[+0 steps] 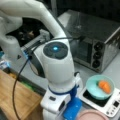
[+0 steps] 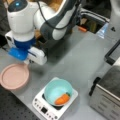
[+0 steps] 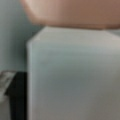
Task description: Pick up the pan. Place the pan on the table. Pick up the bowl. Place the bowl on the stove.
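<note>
Pan [image 2: 14, 76]: lying flat on the grey desk [image 2: 75, 65], off the stove, so the cooktop is free for the bowl.
Gripper [image 2: 27, 63]: hanging over the pan's white handle [image 3: 72, 75]; whether it is gripping, I cannot tell.
Bowl [image 2: 58, 91]: sitting on the stove [image 2: 47, 108] with the orange piece [image 2: 62, 99] inside.
Toaster oven [image 1: 96, 42]: standing behind, untouched.

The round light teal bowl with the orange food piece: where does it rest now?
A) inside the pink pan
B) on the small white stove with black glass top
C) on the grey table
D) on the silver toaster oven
B: in both front views the round light teal bowl sits on the small white stove with black glass top, apart from the shallow dusty-pink pan lying on the flat grey table.
</note>
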Robot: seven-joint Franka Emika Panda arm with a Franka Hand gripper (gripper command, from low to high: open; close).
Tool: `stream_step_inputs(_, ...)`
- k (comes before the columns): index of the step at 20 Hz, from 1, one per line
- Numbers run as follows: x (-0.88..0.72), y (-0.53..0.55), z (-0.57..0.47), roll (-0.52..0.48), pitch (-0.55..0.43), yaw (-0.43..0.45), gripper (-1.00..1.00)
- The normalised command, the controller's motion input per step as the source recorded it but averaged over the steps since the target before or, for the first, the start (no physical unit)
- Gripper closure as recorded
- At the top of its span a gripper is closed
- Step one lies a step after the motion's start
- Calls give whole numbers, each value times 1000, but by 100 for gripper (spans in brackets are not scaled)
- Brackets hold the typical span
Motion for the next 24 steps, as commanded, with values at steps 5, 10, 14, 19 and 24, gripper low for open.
stream_step_inputs(5, -143, -76, -189, -22, -121, 15, 100)
stream_step_inputs(10, -154, 17, -222, -4, -152, -85, 100)
stream_step_inputs(14, -131, 68, -226, -11, -181, -149, 100)
stream_step_inputs(19, -125, 74, -156, -31, -180, -177, 100)
stream_step_inputs(24, -100, 49, -162, -38, -188, -140, 100)
